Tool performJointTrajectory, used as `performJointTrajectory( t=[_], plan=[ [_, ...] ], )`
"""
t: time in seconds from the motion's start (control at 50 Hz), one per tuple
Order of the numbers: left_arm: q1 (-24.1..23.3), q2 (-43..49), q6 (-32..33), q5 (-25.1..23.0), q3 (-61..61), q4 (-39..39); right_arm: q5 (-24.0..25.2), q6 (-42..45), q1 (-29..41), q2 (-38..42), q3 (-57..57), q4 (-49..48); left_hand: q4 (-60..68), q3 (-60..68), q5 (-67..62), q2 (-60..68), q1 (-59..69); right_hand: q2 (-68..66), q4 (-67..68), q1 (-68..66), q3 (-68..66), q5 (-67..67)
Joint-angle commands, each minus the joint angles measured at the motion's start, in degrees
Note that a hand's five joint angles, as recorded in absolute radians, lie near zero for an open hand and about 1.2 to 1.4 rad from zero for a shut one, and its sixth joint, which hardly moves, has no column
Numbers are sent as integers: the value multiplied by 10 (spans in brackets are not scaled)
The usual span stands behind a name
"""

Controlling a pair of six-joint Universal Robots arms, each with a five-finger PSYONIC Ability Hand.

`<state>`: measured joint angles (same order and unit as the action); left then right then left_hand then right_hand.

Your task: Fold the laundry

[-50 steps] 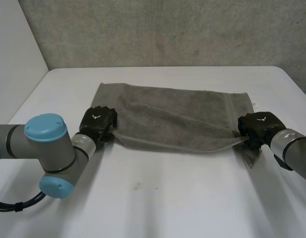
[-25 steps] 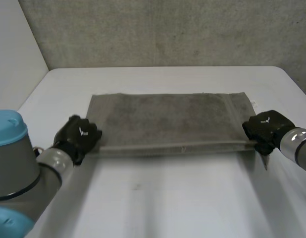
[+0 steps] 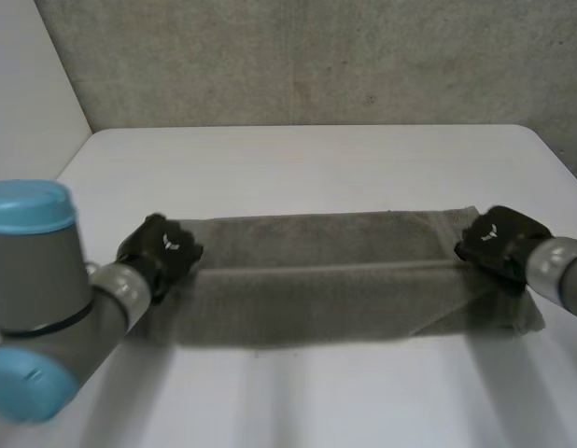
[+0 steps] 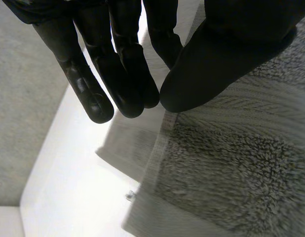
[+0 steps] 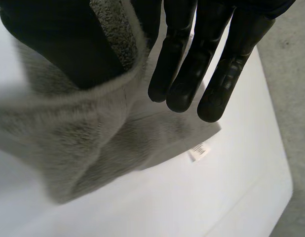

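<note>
Between left robot hand [image 3: 165, 245] and right robot hand [image 3: 499, 238], towel [image 3: 316, 250] stretches.

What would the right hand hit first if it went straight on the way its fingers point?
Most likely the towel: its lower part beyond the right hand, near the white tag, with the table behind it. Depth is unclear.

A white table [image 3: 298, 154] stands before a grey concrete wall [image 3: 316, 56].
</note>
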<state>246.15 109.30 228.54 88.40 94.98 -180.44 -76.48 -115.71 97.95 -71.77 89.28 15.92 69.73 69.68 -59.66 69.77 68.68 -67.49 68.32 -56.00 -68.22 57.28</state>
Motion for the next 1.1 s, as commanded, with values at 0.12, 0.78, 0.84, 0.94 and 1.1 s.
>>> performJointTrajectory(
  t=[0.12, 0.78, 0.84, 0.94, 1.1],
  plan=[
    [-1, 225, -1, 0, -224, -143, -68, -3, 60, 237, -165, -282, 103, 103, -103, 102, 113, -125, 117, -240, -118, 127],
    [-4, 316, -1, 5, -340, -163, 2, -125, 53, 311, -235, -401, -412, -411, 411, -412, -401, 575, -583, 460, 582, -573],
    [-4, 290, -2, 5, -329, -163, 12, -176, 51, 288, -235, -383, -412, -411, 411, -412, -401, 575, -583, 460, 582, -573],
    [-2, 246, -6, 5, -303, -164, 68, -247, 27, 269, -244, -329, -412, -411, 411, -412, -401, 575, -583, 460, 582, -573],
    [-2, 180, -9, 3, -226, -164, 135, -281, -17, 276, -283, -258, -412, -411, 411, -412, -401, 575, -583, 460, 582, -573]
  ],
)
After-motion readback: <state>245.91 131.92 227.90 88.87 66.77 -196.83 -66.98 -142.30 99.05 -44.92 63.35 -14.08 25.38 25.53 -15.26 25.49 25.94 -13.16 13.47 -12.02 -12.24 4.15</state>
